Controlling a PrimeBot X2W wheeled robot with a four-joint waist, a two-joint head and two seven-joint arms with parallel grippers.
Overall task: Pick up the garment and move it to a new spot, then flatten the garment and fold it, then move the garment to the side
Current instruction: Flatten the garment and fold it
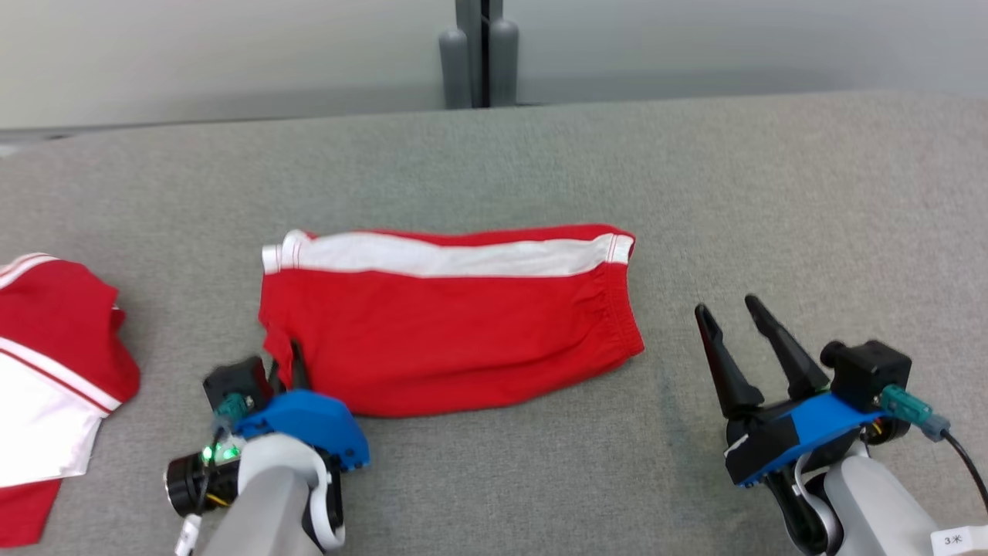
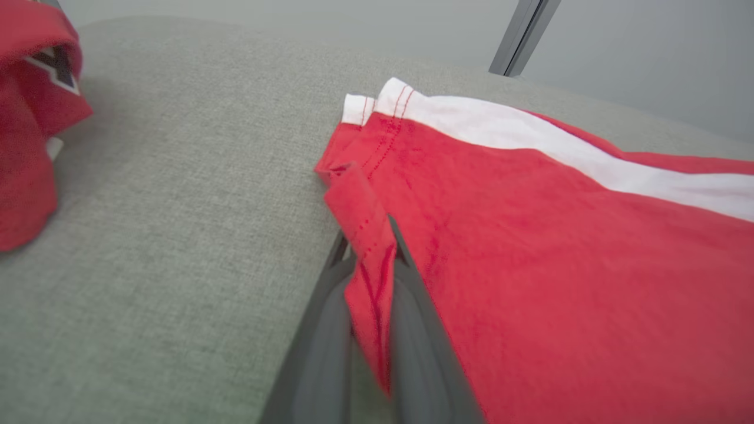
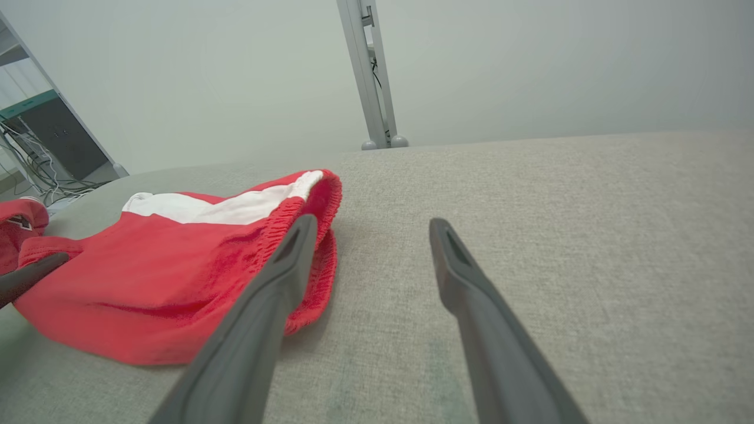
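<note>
Shorts (image 1: 451,332) of red cloth, with a white band along the far edge, lie spread near the middle of the grey padded table (image 1: 579,154), with the gathered waistband toward my right and the leg hems toward my left. My left gripper (image 2: 368,235) is clamped on the near left corner. In the left wrist view a narrow fold of the red hem is pinched between my two dark fingers (image 2: 412,306), while the rest of the cloth rests on the table. My right gripper (image 1: 727,305) has its jaws spread wide and holds nothing. It sits over bare table to the right of the waistband, near it but apart from it, and its fingertips are clear of the surface. At the left of the head view lies a second garment (image 1: 54,363), red with white panels and crumpled, well apart from the shorts. Beyond the table's far edge a grey metal post (image 1: 478,54) stands against a pale wall.
</note>
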